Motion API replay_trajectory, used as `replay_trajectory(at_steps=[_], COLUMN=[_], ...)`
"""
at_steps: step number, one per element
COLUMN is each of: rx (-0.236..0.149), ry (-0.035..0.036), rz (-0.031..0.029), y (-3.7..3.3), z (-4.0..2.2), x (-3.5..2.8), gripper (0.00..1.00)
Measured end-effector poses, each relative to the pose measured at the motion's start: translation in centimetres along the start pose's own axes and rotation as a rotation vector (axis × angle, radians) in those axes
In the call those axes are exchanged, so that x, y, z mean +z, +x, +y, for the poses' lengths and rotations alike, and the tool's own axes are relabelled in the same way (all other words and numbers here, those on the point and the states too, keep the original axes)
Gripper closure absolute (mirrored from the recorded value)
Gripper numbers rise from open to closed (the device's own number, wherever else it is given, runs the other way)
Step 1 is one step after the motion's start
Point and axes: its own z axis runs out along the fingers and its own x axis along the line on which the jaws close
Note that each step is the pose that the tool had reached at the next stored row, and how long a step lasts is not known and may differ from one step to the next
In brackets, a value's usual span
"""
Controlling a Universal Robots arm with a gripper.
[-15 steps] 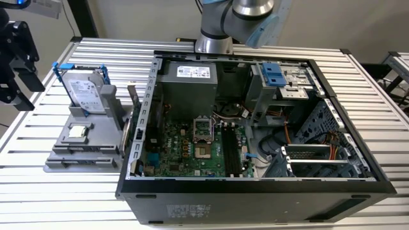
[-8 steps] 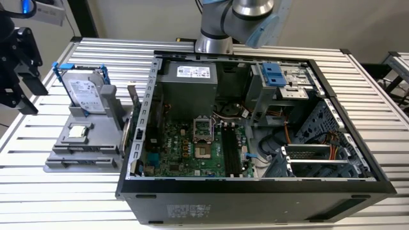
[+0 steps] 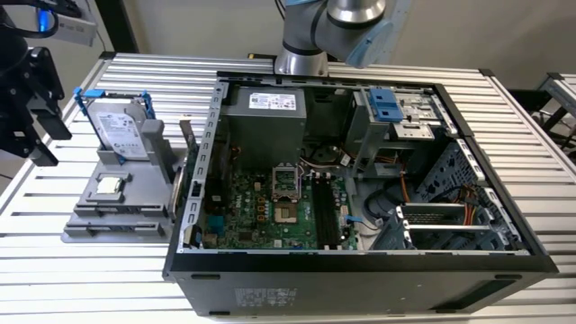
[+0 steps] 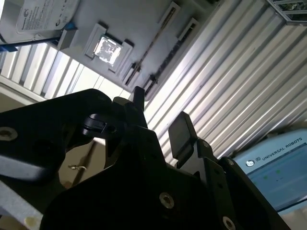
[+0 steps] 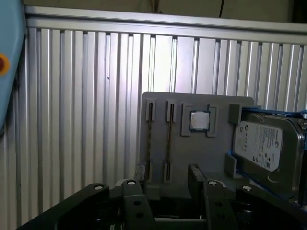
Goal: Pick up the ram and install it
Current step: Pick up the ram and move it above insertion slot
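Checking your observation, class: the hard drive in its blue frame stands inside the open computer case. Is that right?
Not right. The hard drive in its blue frame stands on the grey holder outside the open computer case, as the exterior view shows.

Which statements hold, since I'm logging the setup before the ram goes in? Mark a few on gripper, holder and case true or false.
The black gripper grips the ram. False: it is open and empty.
The silver hard drive in a blue frame stands on the grey holder. True.
The black computer case lies open, its green motherboard exposed. True.
The small square silver processor chip sits inside the case. False: it lies on the holder.
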Motion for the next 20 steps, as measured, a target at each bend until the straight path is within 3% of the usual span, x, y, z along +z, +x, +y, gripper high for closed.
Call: replay_trajectory(at_steps=[20], rx=[0.0], ry=[-0.0001], rz=[-0.001], y=[0.09], z=[-0.01], x=[2.75], gripper=[1.0])
